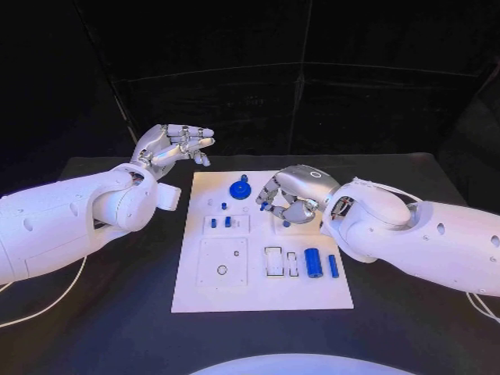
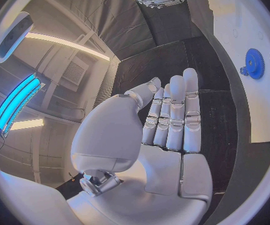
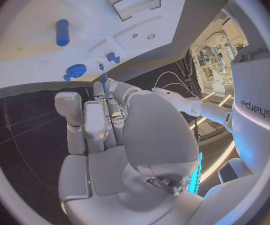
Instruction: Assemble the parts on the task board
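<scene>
The white task board (image 1: 262,291) lies in the middle of the black table. At its far end sit a blue gear (image 1: 240,190) (image 2: 254,63) (image 3: 76,71) and a small blue peg (image 1: 242,177). Two short blue pegs (image 1: 219,223) stand further in. A blue cylinder (image 1: 313,262) (image 3: 62,32) and a thinner blue bar (image 1: 332,266) lie at the near right. My right hand (image 1: 290,195) (image 3: 109,120) hovers over the board's middle right, fingers curled down. A small blue piece (image 3: 104,77) shows at its fingertips; whether it is held is unclear. My left hand (image 1: 177,146) (image 2: 169,120) is raised beyond the board's far left corner, palm empty, fingers partly curled.
Rectangular recesses (image 1: 273,262) and a square plate with a hole (image 1: 222,266) mark the board's near half. Another small blue piece (image 1: 286,223) sits just under my right hand. Bare black table (image 1: 126,312) surrounds the board. White cables (image 1: 48,301) trail at both sides.
</scene>
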`<state>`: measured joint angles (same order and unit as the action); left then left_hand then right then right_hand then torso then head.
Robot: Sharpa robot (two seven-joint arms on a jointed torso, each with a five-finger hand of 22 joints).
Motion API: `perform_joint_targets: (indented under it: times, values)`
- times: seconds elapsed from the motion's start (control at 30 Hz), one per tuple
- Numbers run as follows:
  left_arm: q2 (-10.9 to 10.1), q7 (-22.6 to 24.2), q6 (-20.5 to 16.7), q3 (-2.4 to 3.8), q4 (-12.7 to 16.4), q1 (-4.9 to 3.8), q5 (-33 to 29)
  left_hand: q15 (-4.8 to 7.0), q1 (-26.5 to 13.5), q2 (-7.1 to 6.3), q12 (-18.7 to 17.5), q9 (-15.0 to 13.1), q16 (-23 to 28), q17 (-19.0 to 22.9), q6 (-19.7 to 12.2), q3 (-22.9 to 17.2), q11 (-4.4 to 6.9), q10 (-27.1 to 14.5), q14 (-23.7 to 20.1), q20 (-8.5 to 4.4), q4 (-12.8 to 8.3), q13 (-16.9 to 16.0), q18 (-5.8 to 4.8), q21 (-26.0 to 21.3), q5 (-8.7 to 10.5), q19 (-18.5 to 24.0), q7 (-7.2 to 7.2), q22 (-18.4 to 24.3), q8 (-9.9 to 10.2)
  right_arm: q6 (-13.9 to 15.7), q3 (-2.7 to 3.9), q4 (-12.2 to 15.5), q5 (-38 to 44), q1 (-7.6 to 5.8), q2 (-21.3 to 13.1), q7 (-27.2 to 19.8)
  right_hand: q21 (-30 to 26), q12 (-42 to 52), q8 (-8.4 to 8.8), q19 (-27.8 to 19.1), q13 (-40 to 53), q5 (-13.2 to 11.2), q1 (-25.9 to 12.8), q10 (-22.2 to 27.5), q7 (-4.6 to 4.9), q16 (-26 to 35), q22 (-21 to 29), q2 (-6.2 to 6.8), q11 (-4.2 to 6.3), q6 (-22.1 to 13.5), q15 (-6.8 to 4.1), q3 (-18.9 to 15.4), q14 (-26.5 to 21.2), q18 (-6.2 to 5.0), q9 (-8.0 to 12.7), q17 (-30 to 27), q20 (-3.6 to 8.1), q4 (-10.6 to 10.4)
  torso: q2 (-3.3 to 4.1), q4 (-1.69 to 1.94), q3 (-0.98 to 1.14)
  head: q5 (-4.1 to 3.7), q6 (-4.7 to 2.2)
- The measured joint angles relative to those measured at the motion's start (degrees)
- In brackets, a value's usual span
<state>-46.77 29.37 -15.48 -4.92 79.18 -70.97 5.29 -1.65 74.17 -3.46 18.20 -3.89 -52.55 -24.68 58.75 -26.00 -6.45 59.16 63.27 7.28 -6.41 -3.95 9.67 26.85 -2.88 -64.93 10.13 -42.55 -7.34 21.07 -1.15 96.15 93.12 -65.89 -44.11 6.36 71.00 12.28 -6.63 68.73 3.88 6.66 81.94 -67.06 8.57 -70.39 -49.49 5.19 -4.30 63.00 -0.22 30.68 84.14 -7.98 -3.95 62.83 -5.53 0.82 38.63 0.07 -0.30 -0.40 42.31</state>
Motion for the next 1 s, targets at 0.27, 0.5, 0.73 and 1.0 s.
perform_joint_targets:
  times: [0.27,0.5,0.73,1.0]
  values:
    - [0.6,0.0,0.2,0.00,-0.1,0.11,0.0,0.00,0.0,0.00,0.0,0.0,0.0,0.0,0.0,0.0,0.00,0.0,0.0,0.00,0.0,0.0,0.00,-0.2,0.00,0.0,0.00,0.0,0.0,-0.2,0.01,-2.9,-2.0,1.27,4.8,-1.0,0.0,0.0,0.03,0.0,0.0,0.0,0.0,0.0,0.00,0.0,0.0,0.00,0.00,0.0,0.00,0.0,0.0,0.00,0.0,-0.1,0.00,0.0,0.08,-0.02,-0.14,2.49,0.63]
    - [1.4,-0.1,0.3,-0.02,-0.4,0.10,0.0,0.00,0.0,0.00,0.0,0.0,0.0,0.2,-0.1,0.1,0.00,0.0,0.0,0.00,-0.1,0.0,0.00,-0.2,0.00,0.0,0.12,0.2,0.0,-1.2,-0.10,-4.5,-1.9,3.69,8.2,-1.5,0.0,0.0,0.03,0.0,0.0,0.2,0.0,0.0,-0.01,0.0,-0.1,0.00,-0.01,0.0,0.00,0.0,0.0,-0.01,0.0,-0.1,0.00,0.0,0.08,-0.05,-0.10,4.16,1.09]
    - [1.8,-0.5,0.4,-0.11,-0.7,0.08,0.0,0.00,0.0,0.00,0.0,0.0,0.0,0.4,-0.4,0.3,-0.21,-0.2,0.0,0.00,0.0,0.0,0.00,-0.4,0.00,0.0,0.41,0.3,0.0,-2.4,-0.20,-5.6,-0.8,5.41,10.1,-1.5,0.2,0.0,0.03,0.2,0.0,0.4,-0.2,0.0,-0.01,-0.2,-0.3,0.26,-0.01,0.0,0.00,0.2,0.0,-0.01,0.0,0.0,0.21,0.2,0.12,0.04,-0.12,4.95,1.39]
    - [2.0,-0.8,0.6,-0.15,-0.7,0.08,0.0,0.00,0.0,0.00,0.0,0.0,0.0,0.4,-0.4,0.3,-0.21,-0.2,0.0,0.00,0.0,0.0,0.00,-0.4,0.00,0.0,0.40,0.3,0.0,-3.6,-0.22,-6.7,0.1,5.93,10.9,-1.4,0.2,0.0,0.04,0.4,0.0,0.5,-0.5,0.0,-0.05,-0.2,-0.3,0.14,-0.01,-0.1,0.00,0.2,0.0,-0.02,0.0,0.0,0.00,0.2,0.08,-0.09,-0.12,5.91,1.72]
